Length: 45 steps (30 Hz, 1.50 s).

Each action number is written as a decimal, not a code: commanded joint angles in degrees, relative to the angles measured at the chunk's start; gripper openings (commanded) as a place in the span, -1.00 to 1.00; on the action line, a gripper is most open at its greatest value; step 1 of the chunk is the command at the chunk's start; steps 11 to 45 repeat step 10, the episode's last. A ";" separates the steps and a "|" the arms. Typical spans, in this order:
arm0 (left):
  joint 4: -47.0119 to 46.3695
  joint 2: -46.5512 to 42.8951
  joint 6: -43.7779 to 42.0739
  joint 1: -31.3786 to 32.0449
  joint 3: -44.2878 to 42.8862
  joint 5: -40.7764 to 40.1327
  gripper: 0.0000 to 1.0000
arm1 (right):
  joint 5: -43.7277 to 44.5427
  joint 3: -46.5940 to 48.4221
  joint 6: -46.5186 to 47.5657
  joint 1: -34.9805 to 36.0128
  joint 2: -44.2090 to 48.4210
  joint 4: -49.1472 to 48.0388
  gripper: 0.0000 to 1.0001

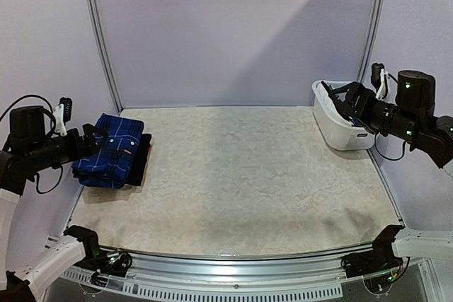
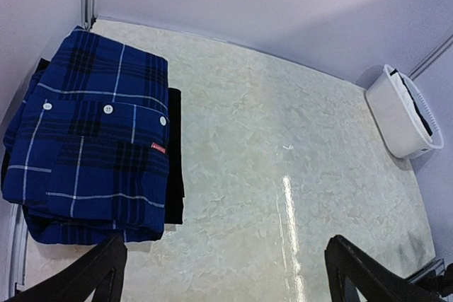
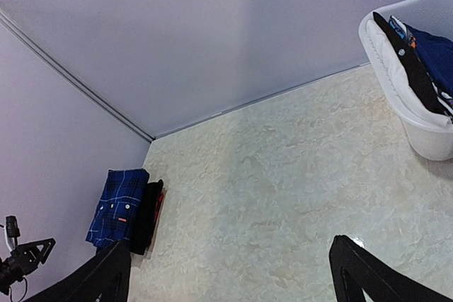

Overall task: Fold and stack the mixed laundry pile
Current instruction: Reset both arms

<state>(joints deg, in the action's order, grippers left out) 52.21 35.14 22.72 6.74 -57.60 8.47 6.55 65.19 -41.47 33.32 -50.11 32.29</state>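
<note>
A folded blue plaid shirt point(image 1: 110, 150) lies on top of a stack at the table's left edge, with a folded black garment point(image 1: 144, 160) under it. The left wrist view shows the shirt point(image 2: 88, 139) and the black one point(image 2: 175, 167). In the right wrist view a red edge point(image 3: 160, 203) shows beside the black garment point(image 3: 147, 217). My left gripper point(image 1: 92, 138) hovers open and empty at the stack's left side point(image 2: 226, 274). My right gripper point(image 1: 338, 98) is open and empty above the basket point(image 3: 230, 274).
A white plastic basket point(image 1: 340, 129) stands at the back right by the wall, with dark and blue garments point(image 3: 425, 61) inside it. Purple walls close in the left, back and right. A metal rail runs along the near edge.
</note>
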 commanded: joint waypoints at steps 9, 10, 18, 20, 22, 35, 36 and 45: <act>-0.42 0.74 0.16 0.45 1.21 1.95 0.99 | 1.09 -1.63 0.34 -0.06 4.27 -0.31 0.98; -0.35 0.73 0.17 0.46 1.30 1.95 0.99 | 1.40 -1.64 0.28 -0.08 4.30 -0.16 0.98; -0.35 0.73 0.17 0.46 1.30 1.95 0.99 | 1.40 -1.64 0.28 -0.08 4.30 -0.16 0.98; -0.35 0.73 0.17 0.46 1.30 1.95 0.99 | 1.40 -1.64 0.28 -0.08 4.30 -0.16 0.98; -0.35 0.73 0.17 0.46 1.30 1.95 0.99 | 1.40 -1.64 0.28 -0.08 4.30 -0.16 0.98; -0.35 0.73 0.17 0.46 1.30 1.95 0.99 | 1.40 -1.64 0.28 -0.08 4.30 -0.16 0.98; -0.35 0.73 0.17 0.46 1.30 1.95 0.99 | 1.40 -1.64 0.28 -0.08 4.30 -0.16 0.98; -0.35 0.73 0.17 0.46 1.30 1.95 0.99 | 1.40 -1.64 0.28 -0.08 4.30 -0.16 0.98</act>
